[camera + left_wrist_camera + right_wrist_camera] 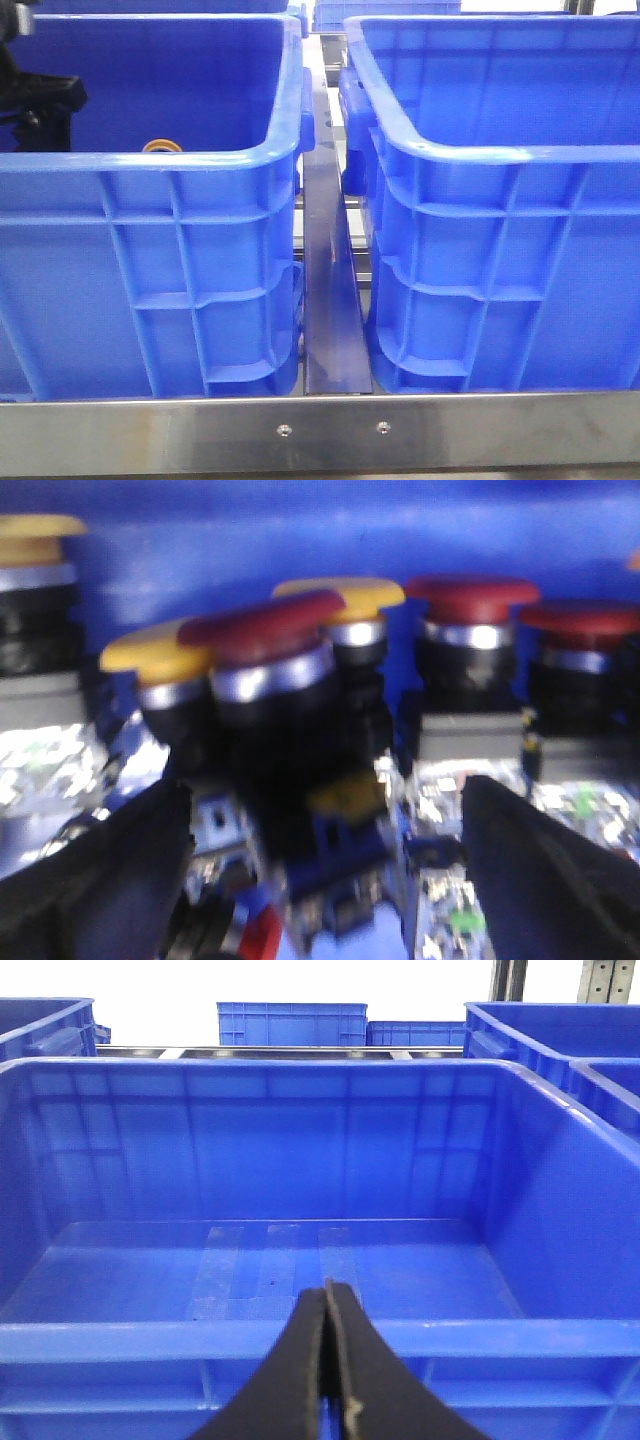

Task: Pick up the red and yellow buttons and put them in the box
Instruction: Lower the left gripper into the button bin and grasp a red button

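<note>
In the left wrist view my left gripper [325,790] is open, its black fingers [110,880] wide apart on either side of a tilted red button [262,628]. That button leans among several others standing on the floor of a blue crate. A yellow button [150,652] touches it, and another yellow button [345,592] and a red button [470,595] stand behind. The picture is blurred. In the front view only one yellow cap [160,146] peeks over the left crate's rim [150,160], beside my left arm [35,105]. My right gripper [328,1295] is shut and empty, facing the empty box [250,1335].
Two alike blue crates stand side by side, the right one [500,150] separated from the left by a narrow metal strip [330,300]. A steel rail [320,435] runs along the front. More blue crates [290,1022] stand behind.
</note>
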Robot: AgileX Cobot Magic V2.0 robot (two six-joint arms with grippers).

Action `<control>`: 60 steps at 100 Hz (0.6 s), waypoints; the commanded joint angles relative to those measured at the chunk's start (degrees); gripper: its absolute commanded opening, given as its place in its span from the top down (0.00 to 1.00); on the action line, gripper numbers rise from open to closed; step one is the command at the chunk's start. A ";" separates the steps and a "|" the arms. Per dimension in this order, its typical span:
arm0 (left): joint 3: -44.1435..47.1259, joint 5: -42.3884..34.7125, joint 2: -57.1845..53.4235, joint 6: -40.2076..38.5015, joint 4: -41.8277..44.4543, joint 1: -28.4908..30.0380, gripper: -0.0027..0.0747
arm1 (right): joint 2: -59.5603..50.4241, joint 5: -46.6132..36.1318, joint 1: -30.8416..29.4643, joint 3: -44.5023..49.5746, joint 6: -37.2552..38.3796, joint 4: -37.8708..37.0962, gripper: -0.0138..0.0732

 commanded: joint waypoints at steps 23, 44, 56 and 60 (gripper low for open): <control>-2.63 -0.82 -1.22 -0.93 0.67 -0.34 0.49 | -1.04 -4.69 -0.23 0.25 -0.23 -0.75 0.96; -2.63 -1.16 -1.47 -0.93 1.26 -0.34 0.83 | -1.04 -4.69 -0.23 0.25 -0.23 -0.75 0.96; -2.63 -1.77 -2.27 -0.93 1.26 -0.34 0.86 | -1.04 -4.69 -0.23 0.25 -0.23 -0.75 0.96; -2.63 -2.09 -2.93 -0.93 1.26 -0.34 0.86 | -1.04 -4.69 -0.23 0.25 -0.23 -0.75 0.96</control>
